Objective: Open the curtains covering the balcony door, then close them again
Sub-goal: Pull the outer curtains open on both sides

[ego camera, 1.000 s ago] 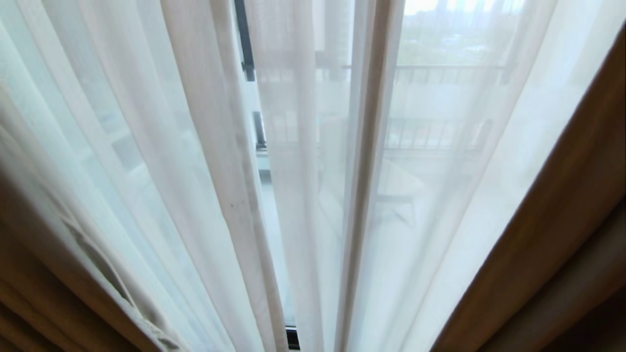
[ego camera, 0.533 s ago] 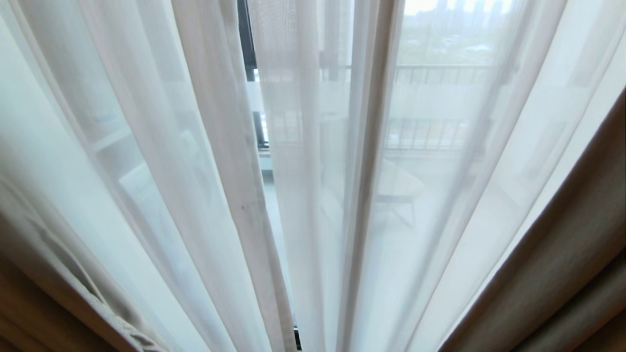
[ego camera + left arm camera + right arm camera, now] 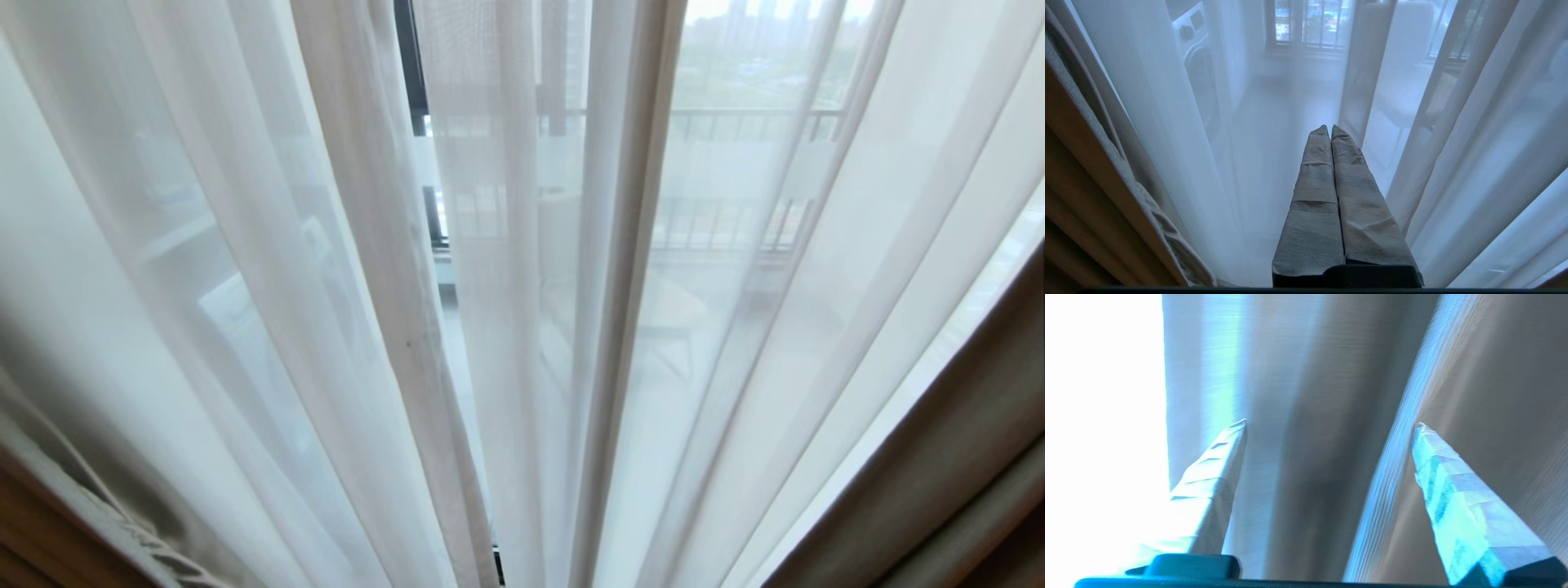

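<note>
The curtains fill the head view. The white sheer layer [image 3: 269, 269] hangs in folds across the middle, and the heavy beige layer shows only at the lower right [image 3: 939, 490] and lower left [image 3: 41, 539] corners. A black post of the balcony door [image 3: 406, 57] shows through a gap in the sheer. Neither gripper is in the head view. My left gripper [image 3: 1329, 128] is shut and empty, pointing at the sheer curtain [image 3: 1453, 143]. My right gripper [image 3: 1331, 424] is open, with folds of the heavy curtain [image 3: 1310, 416] beyond its spread fingers and nothing held.
Behind the sheer are a balcony railing [image 3: 735, 118], a small table [image 3: 665, 314] and a washing machine [image 3: 1196, 53]. The heavy curtain's hemmed edge [image 3: 1106, 163] hangs close beside my left gripper.
In the head view the heavy beige curtain edges at both lower corners have drawn outward, and more of the sheer layer shows.
</note>
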`<state>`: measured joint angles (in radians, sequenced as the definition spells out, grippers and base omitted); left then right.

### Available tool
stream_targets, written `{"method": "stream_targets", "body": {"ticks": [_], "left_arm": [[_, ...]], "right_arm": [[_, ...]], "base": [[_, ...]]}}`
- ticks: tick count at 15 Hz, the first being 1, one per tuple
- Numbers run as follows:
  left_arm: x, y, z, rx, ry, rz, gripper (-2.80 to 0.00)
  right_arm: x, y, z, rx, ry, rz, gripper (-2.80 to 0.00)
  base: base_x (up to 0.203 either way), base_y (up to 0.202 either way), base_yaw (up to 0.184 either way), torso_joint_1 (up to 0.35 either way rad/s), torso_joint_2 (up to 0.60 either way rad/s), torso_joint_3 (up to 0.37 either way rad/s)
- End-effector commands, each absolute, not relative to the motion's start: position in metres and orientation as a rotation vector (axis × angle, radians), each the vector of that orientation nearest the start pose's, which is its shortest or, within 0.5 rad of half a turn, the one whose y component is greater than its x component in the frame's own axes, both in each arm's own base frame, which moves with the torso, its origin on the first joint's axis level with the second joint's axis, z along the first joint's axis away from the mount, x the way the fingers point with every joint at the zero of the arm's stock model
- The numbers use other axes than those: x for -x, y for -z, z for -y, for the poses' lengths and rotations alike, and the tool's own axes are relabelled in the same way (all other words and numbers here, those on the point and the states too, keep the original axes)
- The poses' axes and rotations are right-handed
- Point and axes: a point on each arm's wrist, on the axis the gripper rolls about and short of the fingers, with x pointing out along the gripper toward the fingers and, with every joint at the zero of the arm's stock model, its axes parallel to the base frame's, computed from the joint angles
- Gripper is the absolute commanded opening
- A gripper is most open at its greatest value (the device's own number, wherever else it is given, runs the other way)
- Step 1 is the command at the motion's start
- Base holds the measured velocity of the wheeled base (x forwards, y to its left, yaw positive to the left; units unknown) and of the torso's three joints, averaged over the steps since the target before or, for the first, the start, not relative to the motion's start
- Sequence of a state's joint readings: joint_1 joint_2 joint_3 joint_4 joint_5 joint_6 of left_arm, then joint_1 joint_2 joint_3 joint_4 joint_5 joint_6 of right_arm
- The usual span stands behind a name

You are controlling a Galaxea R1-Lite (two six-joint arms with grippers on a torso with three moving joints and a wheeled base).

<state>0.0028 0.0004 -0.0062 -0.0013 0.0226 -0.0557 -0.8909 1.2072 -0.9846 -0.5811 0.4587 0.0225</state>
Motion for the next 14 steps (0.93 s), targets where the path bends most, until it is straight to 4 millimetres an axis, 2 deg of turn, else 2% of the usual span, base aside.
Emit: {"method": "stream_targets", "body": {"ticks": [1,7,9,14], "left_arm": [[0.023,-0.077,0.0,0.057,-0.026,0.008,-2.8],[0.023,-0.077,0.0,0.057,-0.026,0.007,-2.8],[0.023,-0.077,0.0,0.057,-0.026,0.007,-2.8],[0.023,-0.077,0.0,0.057,-0.026,0.007,-2.8]], "right_arm": [[-0.103,-0.342,0.117,0.215,0.446,0.289,0.0],[-0.074,-0.295,0.084,0.268,0.478,0.273,0.0],[-0.069,-0.287,0.078,0.27,0.473,0.269,0.0],[-0.069,-0.279,0.077,0.281,0.47,0.245,0.0]], "base": [[0.0,0.0,0.0,0.0,0.0,0.0],[0.0,0.0,0.0,0.0,0.0,0.0],[0.0,0.0,0.0,0.0,0.0,0.0],[0.0,0.0,0.0,0.0,0.0,0.0]]}}
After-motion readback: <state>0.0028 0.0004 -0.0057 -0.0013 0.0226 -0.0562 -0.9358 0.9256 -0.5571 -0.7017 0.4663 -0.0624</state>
